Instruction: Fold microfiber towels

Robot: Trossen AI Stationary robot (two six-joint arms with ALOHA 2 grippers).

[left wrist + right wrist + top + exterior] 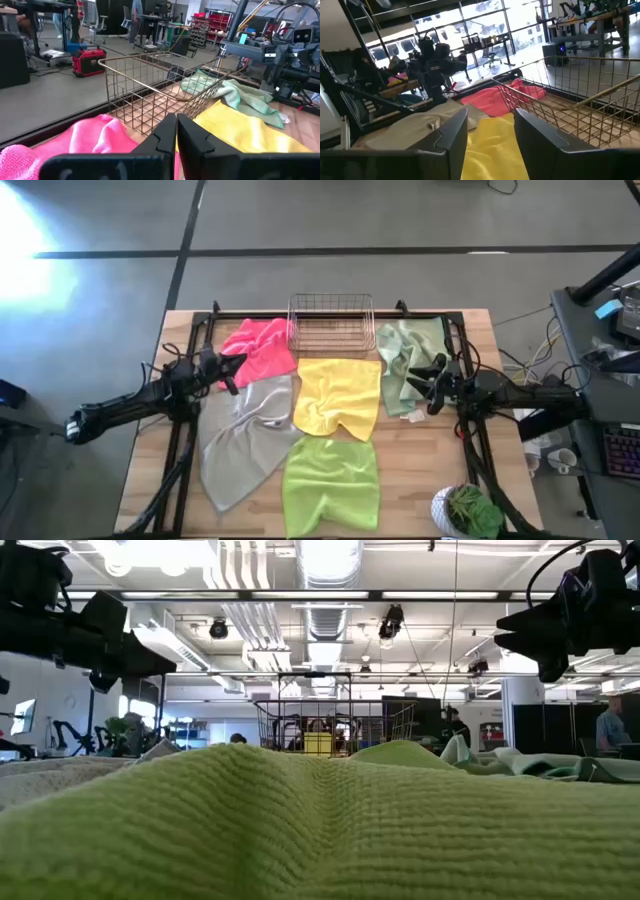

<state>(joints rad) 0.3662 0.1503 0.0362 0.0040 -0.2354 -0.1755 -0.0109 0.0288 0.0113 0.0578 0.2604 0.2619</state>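
A wooden table [440, 470] is seen from above on a grey concrete floor, and a workshop with ceiling ducts and desks is visible beyond it in the low view. At the table's far edge, in the middle, a copper wire basket [331, 327] is placed upright; nothing is seen inside it, and only the wood is glimpsed through its mesh (the left wrist view shows this plainly).

Five towels are spread unfolded around it. The hot pink towel [260, 349] is laid just left of the basket, its edge touching the basket's left side. The pale sage green towel [408, 362] is crumpled just right of the basket. The yellow towel [339, 395] is set directly in front of the basket, between the other two. The light grey towel [240, 435] is stretched to the near left, overlapped at its far end by the pink one. The lime green towel [331, 483] is placed nearest, against the yellow towel's near edge.

The left gripper [229, 369] is held over the pink towel's left part, its fingers pressed together on nothing. The right gripper [427, 384] is held over the sage towel, its fingers partly open and nothing is gripped. A potted plant [468, 510] is seen at the near right corner.
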